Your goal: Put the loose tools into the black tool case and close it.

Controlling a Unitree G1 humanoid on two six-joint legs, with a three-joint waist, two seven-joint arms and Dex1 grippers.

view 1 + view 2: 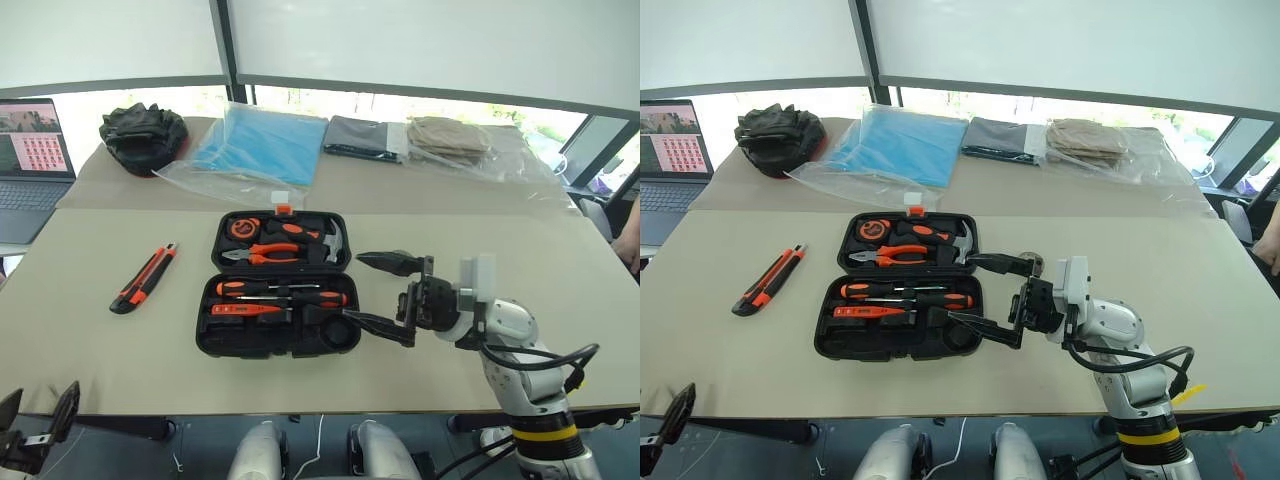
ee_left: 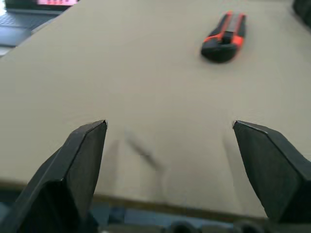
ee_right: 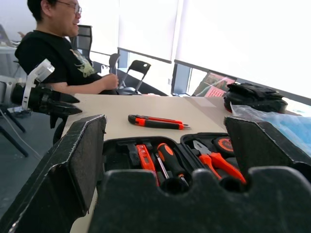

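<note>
Nearest, at the table's front left corner, the left gripper (image 2: pixel 169 145) hangs with its two black fingers spread wide apart, holding nothing. At the front right, the right gripper (image 1: pixel 385 295) reaches in sideways toward the tool case, its fingers also wide apart and empty, one fingertip over the case's right edge.

On the beige table (image 1: pixel 480 360), the black tool case (image 1: pixel 277 300) lies open and flat in the middle. Its near half holds two screwdrivers (image 1: pixel 280 292) with orange and black handles, a slim orange tool (image 1: pixel 250 310) and a dark tape roll (image 1: pixel 340 330). Its far half holds pliers (image 1: pixel 262 253) and a hammer (image 1: pixel 325 240).

The utility knife (image 1: pixel 144 279) lies loose on the table, well left of the case.

Farther back sit a black cloth bundle (image 1: pixel 143 135), a blue plastic bag (image 1: pixel 262 143) and folded cloths (image 1: pixel 410 140). A laptop (image 1: pixel 33 165) stands at the far left.
</note>
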